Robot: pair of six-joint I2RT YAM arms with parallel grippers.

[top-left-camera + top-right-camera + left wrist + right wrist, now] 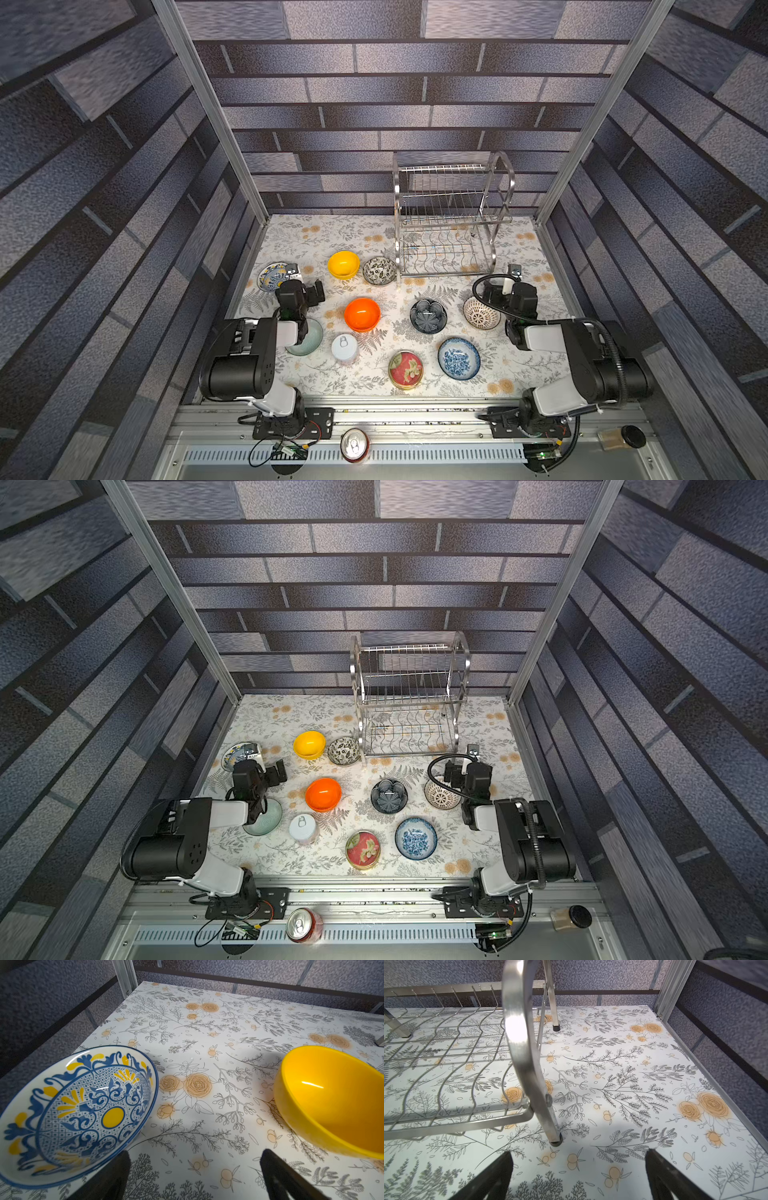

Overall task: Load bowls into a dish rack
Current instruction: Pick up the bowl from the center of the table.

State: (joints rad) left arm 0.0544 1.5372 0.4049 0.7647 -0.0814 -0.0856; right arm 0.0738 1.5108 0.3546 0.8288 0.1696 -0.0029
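Loading not begun: left gripper (195, 1153) and right gripper (580, 1152) hung with jaws apart, empty, eight bowls (362, 313) lay on the table (513, 368), the rack (449, 220) behind stood bare; a rim grasp on a near bowl seemed due next.

The dish rack (451, 216) stands at the worktop's (299, 237) back right. Bowls (362, 314) lie spread before it, with a can (344, 347) and a tin (405, 369) among them.
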